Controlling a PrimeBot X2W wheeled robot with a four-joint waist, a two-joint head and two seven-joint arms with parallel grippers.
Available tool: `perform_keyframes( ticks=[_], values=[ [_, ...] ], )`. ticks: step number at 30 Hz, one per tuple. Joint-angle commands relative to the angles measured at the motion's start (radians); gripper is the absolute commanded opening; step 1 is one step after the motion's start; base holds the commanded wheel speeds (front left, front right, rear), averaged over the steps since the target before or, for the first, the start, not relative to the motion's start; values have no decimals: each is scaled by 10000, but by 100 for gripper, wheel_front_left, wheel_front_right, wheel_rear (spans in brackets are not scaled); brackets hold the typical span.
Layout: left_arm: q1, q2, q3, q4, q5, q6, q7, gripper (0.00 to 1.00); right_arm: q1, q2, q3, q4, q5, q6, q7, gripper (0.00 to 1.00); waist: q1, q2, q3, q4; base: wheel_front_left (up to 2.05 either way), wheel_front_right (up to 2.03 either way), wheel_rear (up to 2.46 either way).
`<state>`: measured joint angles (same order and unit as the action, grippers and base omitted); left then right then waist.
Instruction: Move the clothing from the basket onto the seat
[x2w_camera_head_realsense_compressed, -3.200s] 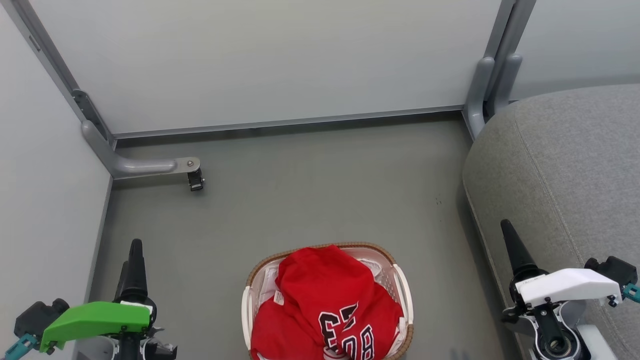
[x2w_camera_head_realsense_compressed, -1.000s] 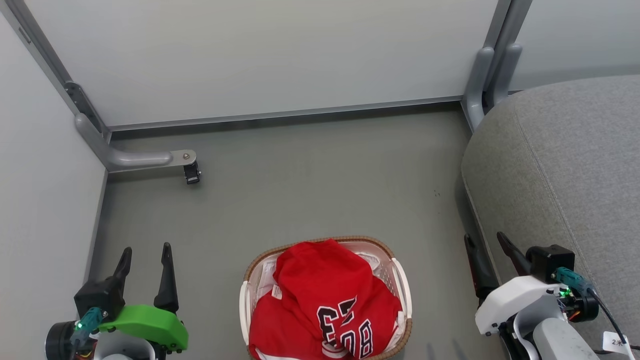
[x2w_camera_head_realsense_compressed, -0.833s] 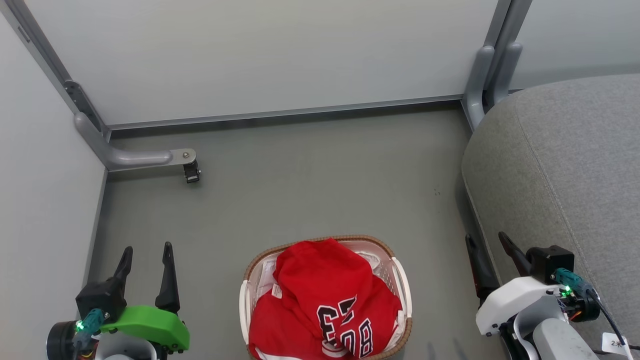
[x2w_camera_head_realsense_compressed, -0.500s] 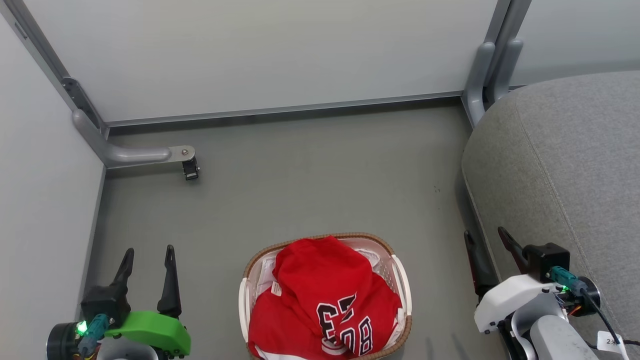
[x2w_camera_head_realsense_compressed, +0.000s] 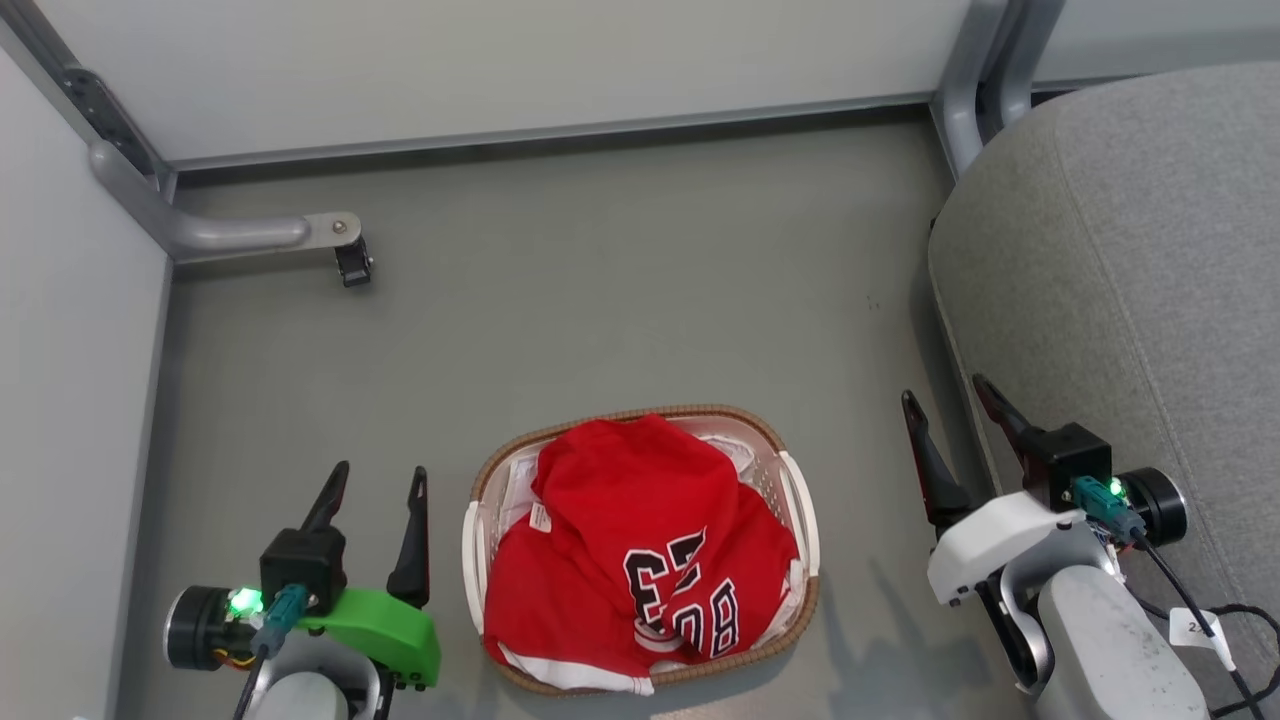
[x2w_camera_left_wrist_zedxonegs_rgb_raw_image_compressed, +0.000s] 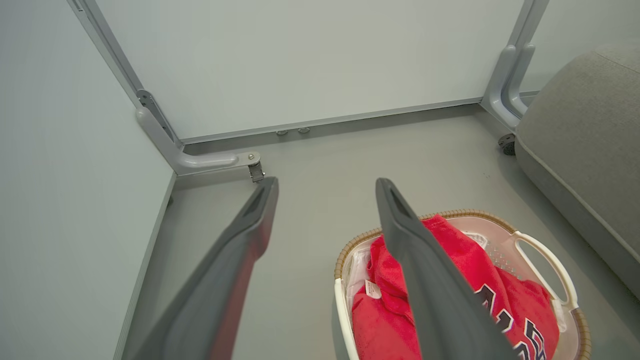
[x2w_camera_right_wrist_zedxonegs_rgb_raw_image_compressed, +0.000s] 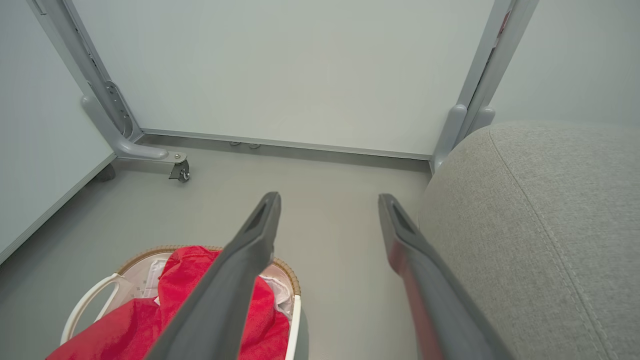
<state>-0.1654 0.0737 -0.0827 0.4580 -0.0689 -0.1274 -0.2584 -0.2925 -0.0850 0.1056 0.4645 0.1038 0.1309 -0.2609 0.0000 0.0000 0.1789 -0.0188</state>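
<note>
The clothing (x2w_camera_head_realsense_compressed: 630, 540), a red jersey with black numbers, lies heaped in the white basket (x2w_camera_head_realsense_compressed: 798, 500) with a brown woven rim, on the floor at bottom centre. It also fills the basket (x2w_camera_left_wrist_zedxonegs_rgb_raw_image_compressed: 545, 252) in the left wrist view as clothing (x2w_camera_left_wrist_zedxonegs_rgb_raw_image_compressed: 390, 310) and the basket (x2w_camera_right_wrist_zedxonegs_rgb_raw_image_compressed: 87, 302) in the right wrist view as clothing (x2w_camera_right_wrist_zedxonegs_rgb_raw_image_compressed: 190, 270). My left gripper (x2w_camera_head_realsense_compressed: 378, 485) stands open just left of the basket, nothing between its fingers. To the basket's right my right gripper (x2w_camera_head_realsense_compressed: 945, 400) is open and empty, beside the grey seat (x2w_camera_head_realsense_compressed: 1130, 260).
Pale partition walls close off the back and left. A grey metal foot with a caster (x2w_camera_head_realsense_compressed: 352, 268) juts onto the floor at back left. Another post foot (x2w_camera_head_realsense_compressed: 965, 110) stands at the seat's far corner. Grey floor (x2w_camera_head_realsense_compressed: 620, 290) lies beyond the basket.
The head camera has tilted down, so the whole scene shifted up in the picture. Both grippers stay open; the left one now stands closer to the basket.
</note>
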Motion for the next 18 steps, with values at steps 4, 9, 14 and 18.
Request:
perform_keyframes(
  ticks=[4,9,14,18],
  values=[
    [-643,-68,-679,565,-19,-34,-64,100,-496,14,36,-169,-189,-5,-57,100,0,0,1365,-275,0,0,0],
    [-1507,-111,-1615,2063,-634,-27,-67,100,-907,120,-45,-355,-170,-5,-57,100,0,0,2219,-391,0,0,0],
    [-2382,-131,-2644,3279,-940,-28,-64,100,-1277,214,-28,-436,-216,-5,-57,100,0,0,2921,-521,0,0,0],
    [-3100,-129,-3350,4175,-997,-29,-64,100,-1518,248,71,-498,-255,-5,-57,100,0,0,3375,-619,0,0,0]
  ],
)
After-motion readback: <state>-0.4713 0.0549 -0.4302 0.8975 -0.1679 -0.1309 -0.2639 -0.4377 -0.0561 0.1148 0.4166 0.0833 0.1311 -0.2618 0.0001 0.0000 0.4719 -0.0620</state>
